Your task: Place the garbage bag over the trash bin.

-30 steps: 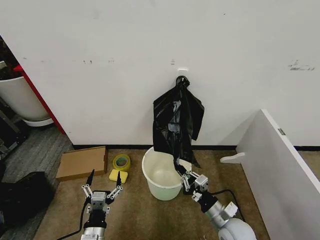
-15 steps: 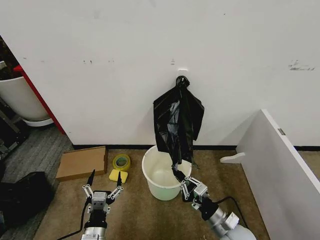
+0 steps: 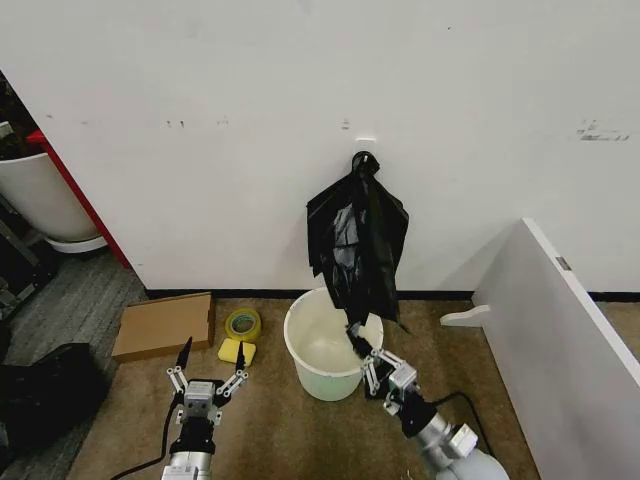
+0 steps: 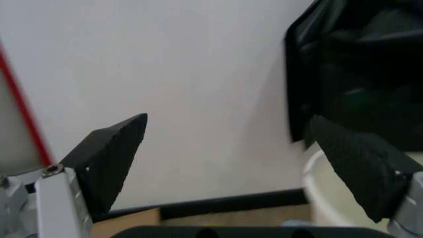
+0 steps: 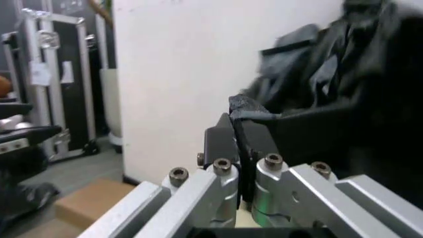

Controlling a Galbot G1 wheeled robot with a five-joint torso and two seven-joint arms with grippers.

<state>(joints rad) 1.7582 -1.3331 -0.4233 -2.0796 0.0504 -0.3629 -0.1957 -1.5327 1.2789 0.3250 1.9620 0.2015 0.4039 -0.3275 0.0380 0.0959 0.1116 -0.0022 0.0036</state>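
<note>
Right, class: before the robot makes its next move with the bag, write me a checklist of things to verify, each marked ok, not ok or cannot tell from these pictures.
1. Right pincer shut on the lower edge of the garbage bag: ok, the right wrist view shows plastic pinched between closed fingers.
2. Bag free of the wall hook: not ok, its knotted top hangs there.
3. Trash bin upright, mouth open: ok.
4. Bag mouth opened wide: not ok, it hangs bunched.
5. Left pincer free to help: ok, open, low beside the bin.
6. Floor by the bin uncluttered: not ok, tape roll and cardboard lie nearby.
</note>
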